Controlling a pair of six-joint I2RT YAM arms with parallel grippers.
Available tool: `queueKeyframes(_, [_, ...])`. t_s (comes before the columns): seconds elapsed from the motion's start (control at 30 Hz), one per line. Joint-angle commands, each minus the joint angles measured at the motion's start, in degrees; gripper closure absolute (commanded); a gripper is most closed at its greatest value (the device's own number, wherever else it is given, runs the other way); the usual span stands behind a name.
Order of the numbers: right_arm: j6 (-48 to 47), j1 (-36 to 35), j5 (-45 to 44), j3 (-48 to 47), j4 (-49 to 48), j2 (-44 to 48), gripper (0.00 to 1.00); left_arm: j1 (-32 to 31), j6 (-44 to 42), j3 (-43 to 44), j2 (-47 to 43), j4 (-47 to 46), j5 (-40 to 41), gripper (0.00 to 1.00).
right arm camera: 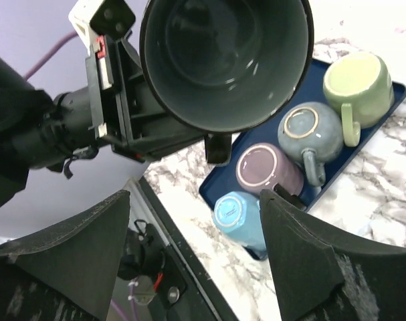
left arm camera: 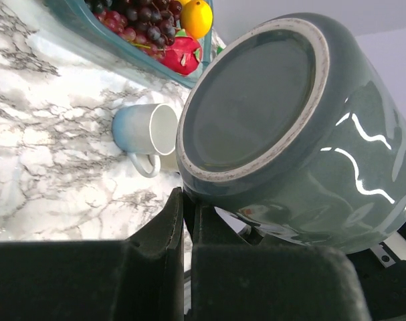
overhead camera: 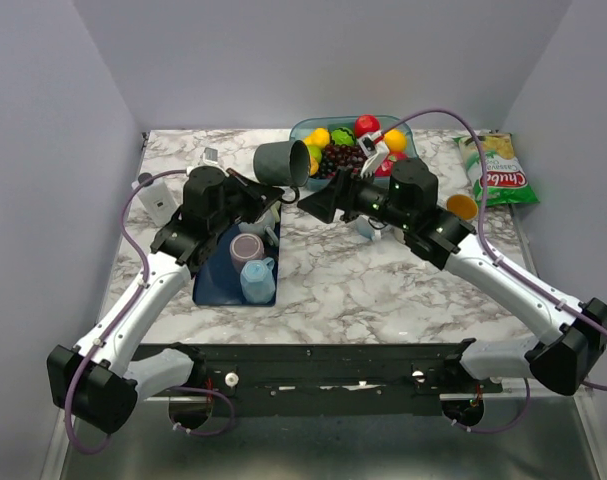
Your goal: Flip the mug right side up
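Over on my left, the navy tray (overhead camera: pixel 211 288) holds its small glazed mugs, and just above it my left gripper (left arm camera: pixel 188 207) has its fingers pressed nearly together under the dark grey-green mug (overhead camera: pixel 281 163). I read that as a clamp on the mug, likely at the handle, though the contact itself is hidden. The mug hangs in the air between tray and fruit bowl (overhead camera: pixel 305 130), clear of the marble table (overhead camera: pixel 383 290). It lies on its side with its long axis roughly level. The flat base with its pale, unglazed foot ring faces my left wrist, and the round mouth points right. The glossy ceramic looks slippery to me. Straight across, my right gripper (overhead camera: pixel 314 203) sits close to that rim, jaws spread wide and holding nothing. For my next move, my right gripper has to take the mug by its handle as my left lets go.
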State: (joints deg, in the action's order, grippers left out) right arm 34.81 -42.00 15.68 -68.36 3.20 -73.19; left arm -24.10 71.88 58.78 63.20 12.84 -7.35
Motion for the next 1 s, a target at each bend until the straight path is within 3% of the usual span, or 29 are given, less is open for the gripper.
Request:
queueKeyframes(0.0, [-3.2,-1.4,-6.3,-3.7,-0.3,-2.1,0.16,-2.2,5.5,2.4,-1.7,-6.1,3.8,1.0])
queueKeyframes(0.4, [-3.0,-1.9,-10.9,-6.9,0.5,-7.8,0.28,-4.0,6.9,2.6,-1.4,-7.7,5.2,1.0])
queueKeyframes(0.77, [-1.9,-1.9,-11.5,-8.5,-0.2,-10.9,0.53,-6.0,6.1,2.3,-1.1,-7.0,6.7,1.0])
queueKeyframes(0.97, [-1.6,-1.9,-14.4,-5.7,-5.6,-9.4,0.66,-6.7,6.7,2.6,-0.9,-6.7,6.4,1.0])
